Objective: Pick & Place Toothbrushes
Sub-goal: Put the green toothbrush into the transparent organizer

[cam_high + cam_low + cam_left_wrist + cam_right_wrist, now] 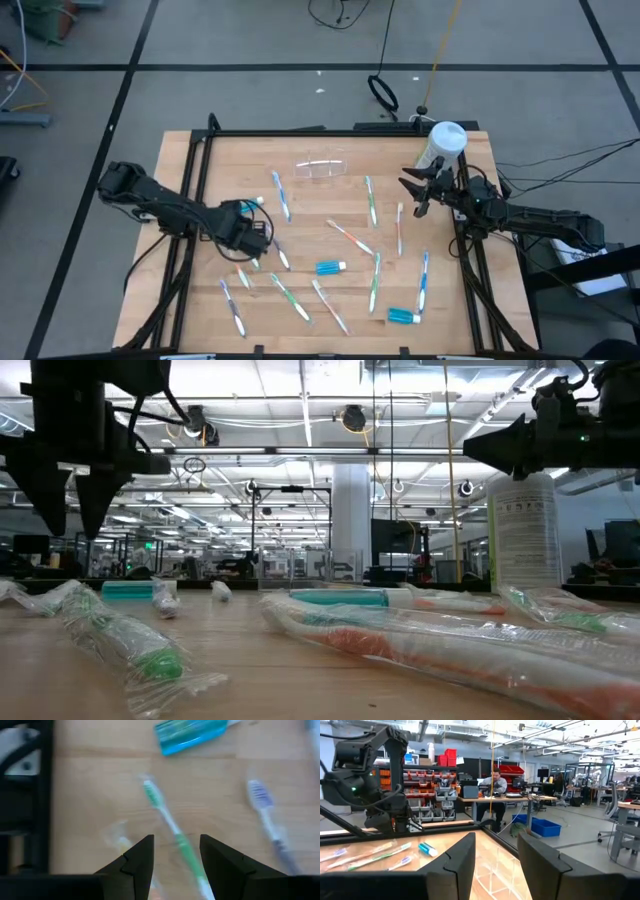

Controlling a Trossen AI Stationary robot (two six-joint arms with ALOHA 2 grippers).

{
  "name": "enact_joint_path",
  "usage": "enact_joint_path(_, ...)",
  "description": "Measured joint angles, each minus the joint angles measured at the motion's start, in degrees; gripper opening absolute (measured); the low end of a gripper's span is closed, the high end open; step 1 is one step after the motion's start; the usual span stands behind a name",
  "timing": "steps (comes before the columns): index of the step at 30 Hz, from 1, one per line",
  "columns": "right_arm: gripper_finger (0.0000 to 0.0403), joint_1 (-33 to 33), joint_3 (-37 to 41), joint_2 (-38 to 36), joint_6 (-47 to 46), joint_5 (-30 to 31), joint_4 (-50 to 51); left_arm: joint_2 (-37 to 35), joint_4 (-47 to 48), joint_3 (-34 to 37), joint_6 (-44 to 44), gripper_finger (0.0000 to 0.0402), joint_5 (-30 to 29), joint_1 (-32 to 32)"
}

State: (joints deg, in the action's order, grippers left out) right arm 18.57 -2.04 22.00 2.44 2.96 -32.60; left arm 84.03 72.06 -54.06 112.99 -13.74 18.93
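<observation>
Several toothbrushes in clear wrappers lie flat and scattered on the wooden table (200,320), among them a blue one (281,195), a green one (371,200) and an orange one (349,237). My left gripper (252,250) hangs open above the table's left half, fingers pointing down (72,525). A green toothbrush (170,822) lies on the table below the gap between its fingers (176,840), and it touches nothing. My right gripper (410,195) is open and empty (496,840), held level above the table's far right and pointing toward the left.
Three short blue tubes (330,267) (403,316) lie among the brushes. A clear plastic box (322,168) stands at the far middle, and a white bottle (440,145) stands at the far right, by my right arm. A black frame (190,180) runs along the table's edges.
</observation>
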Motion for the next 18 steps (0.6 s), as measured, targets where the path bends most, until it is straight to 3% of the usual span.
enact_joint_path(7,0.0141,0.00,0.00,0.00,0.00,0.00,-0.09,0.00,-2.09,0.98,3.42,0.0166,-2.11,2.30)
enact_joint_path(12,0.0141,0.00,0.00,0.00,0.00,-0.02,-0.01,0.00,-4.77,6.31,7.34,0.0166,2.76,3.35)
enact_joint_path(18,0.0141,0.00,0.00,0.22,0.00,-0.02,0.28,-0.02,-14.63,12.67,8.61,0.0166,3.25,2.89)
